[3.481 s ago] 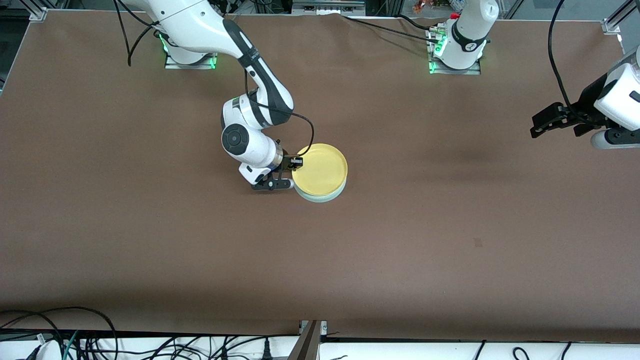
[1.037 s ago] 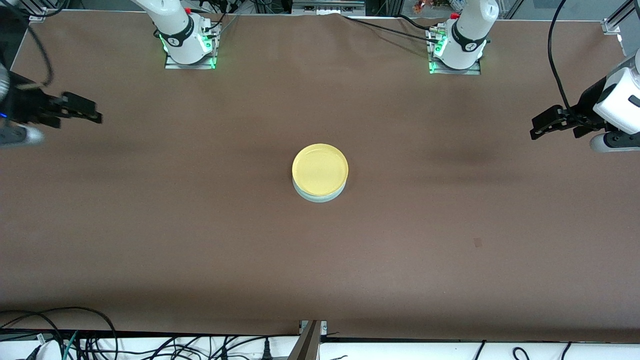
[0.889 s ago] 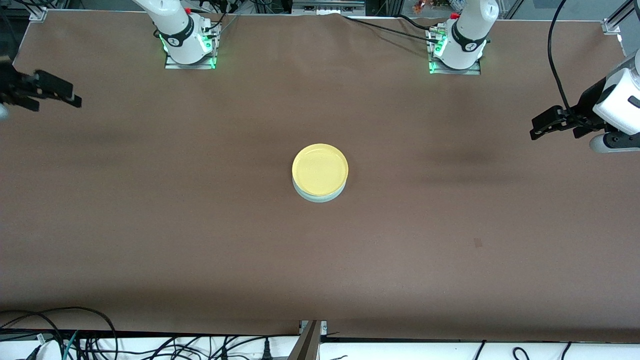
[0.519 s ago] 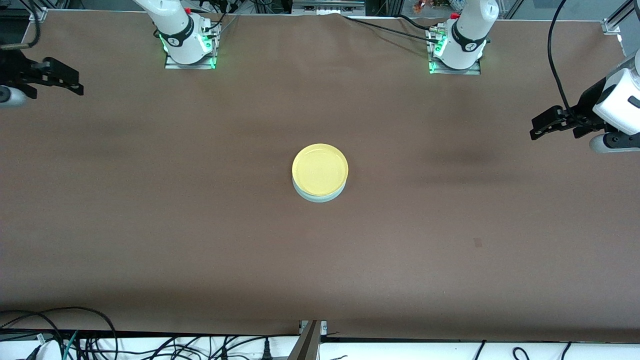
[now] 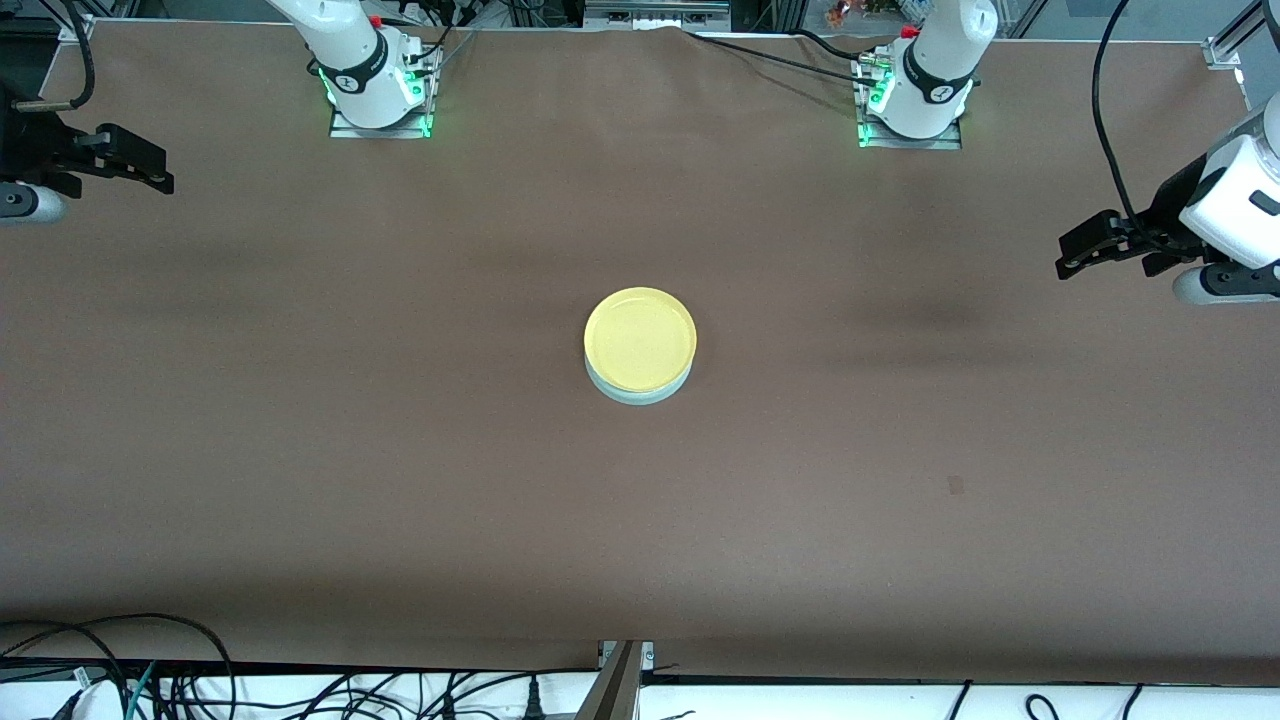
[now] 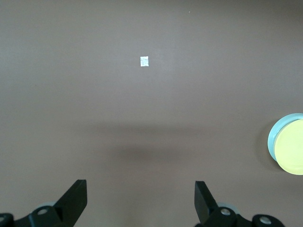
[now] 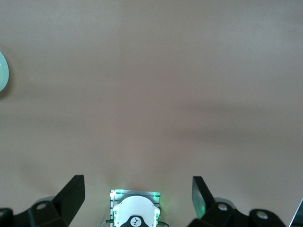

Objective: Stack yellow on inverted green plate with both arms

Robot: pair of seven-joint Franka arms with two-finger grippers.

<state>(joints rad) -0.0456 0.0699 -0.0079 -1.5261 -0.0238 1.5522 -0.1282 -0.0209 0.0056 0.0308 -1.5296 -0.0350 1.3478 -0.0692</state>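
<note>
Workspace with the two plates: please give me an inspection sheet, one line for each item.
Surface: brown table, flat, with one small pale mark on it.
Job's things: yellow plate sits on top of the green plate at the middle of the table; only the green plate's rim shows below it.
Clutter: nothing seen.
Grippers: left end effector open, holding nothing, over the left arm's end of the table; right end effector open, holding nothing, over the right arm's end. Both wait away from the plates.
Cables: black cables lie below the table edge nearest the front camera.
Surroundings: both arm bases glow green.
</note>
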